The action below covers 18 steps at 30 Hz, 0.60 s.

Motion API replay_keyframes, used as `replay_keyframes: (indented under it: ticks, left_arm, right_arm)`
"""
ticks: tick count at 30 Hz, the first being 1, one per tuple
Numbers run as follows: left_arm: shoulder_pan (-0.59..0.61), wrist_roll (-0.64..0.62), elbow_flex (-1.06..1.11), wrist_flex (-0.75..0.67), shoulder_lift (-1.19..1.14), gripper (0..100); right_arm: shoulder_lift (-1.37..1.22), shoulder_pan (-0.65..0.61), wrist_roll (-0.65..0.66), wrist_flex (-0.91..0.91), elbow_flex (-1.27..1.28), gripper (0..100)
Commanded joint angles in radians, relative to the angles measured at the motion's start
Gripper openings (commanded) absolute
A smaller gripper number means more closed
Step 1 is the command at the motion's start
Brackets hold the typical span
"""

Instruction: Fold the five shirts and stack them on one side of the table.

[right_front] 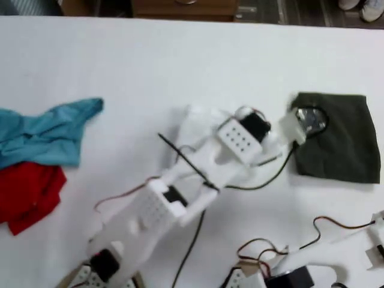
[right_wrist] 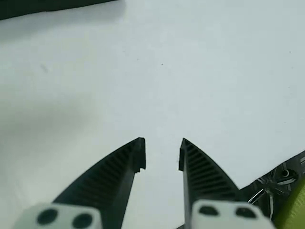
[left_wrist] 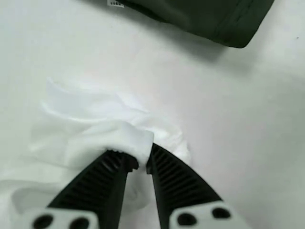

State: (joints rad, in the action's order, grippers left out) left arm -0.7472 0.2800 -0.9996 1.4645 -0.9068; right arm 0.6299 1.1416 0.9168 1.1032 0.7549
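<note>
1. My left claw (left_wrist: 141,163) is clamped on a bunched fold of the white shirt (left_wrist: 90,124), mid-counter, which gives me a grip for pulling it flat or over.
2. The dark green shirt (right_front: 336,138) lies folded at one side of the counter (right_front: 180,54), probably as the stack's base.
3. My right claw (right_wrist: 162,153) hangs narrowly parted over bare counter, holding nothing.
4. The blue shirt (right_front: 48,132) and red shirt (right_front: 30,192) lie crumpled at the opposite side, unfolded.

White arms (right_front: 150,210) — ribbed black fingers (left_wrist: 95,186) (two dark holes per white base) — black and reddish cables (right_front: 264,183).
</note>
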Motion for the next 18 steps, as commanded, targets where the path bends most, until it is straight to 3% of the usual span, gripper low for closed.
replay_keyframes:
  ticks: [1, 8, 14, 18]
  left_arm:
    - [-0.009, 0.005, -0.125, 0.064, 0.000, 4]
    - [0.008, 0.012, -0.325, 0.292, 0.002, 27]
    - [0.141, 0.006, -0.536, 0.319, 0.028, 26]
    - [0.293, 0.005, -0.549, 0.321, 0.057, 26]
  right_arm:
    - [0.030, 0.008, 0.005, -0.004, -0.005, 12.7]
    - [0.033, -0.036, 0.005, -0.005, 0.035, 12.7]
    - [0.035, -0.064, 0.003, -0.005, 0.057, 12.7]
    - [0.035, -0.110, 0.003, -0.005, 0.055, 12.5]
